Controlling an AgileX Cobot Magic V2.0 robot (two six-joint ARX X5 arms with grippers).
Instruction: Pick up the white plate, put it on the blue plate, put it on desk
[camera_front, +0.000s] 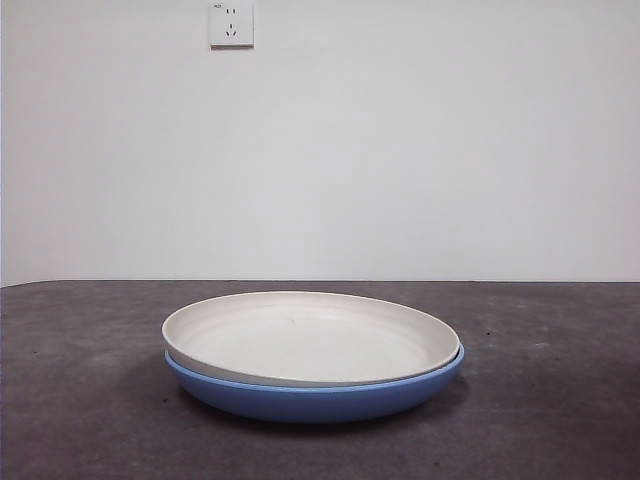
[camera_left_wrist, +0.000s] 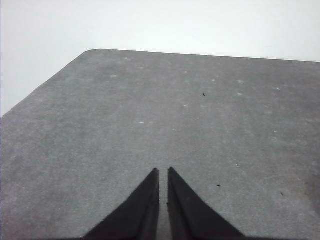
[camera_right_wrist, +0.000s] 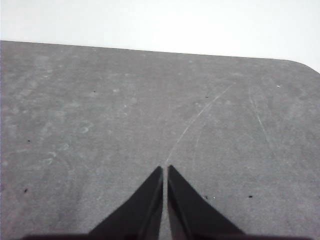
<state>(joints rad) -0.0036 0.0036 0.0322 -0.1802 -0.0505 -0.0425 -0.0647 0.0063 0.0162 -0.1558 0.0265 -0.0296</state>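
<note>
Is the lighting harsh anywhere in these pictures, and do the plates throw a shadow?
Front view: soft, even light, only a faint dark shadow on the desk under the blue plate; no glare on the white plate. Left wrist view: the wall above the desk is washed out white, the shut left gripper plain black. Right wrist view: same, with the right gripper.

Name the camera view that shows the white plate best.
The front view: the white plate sits whole and near, nested in the blue plate. Both wrist views show none of it, only bare desk past the shut left gripper and right gripper.
</note>
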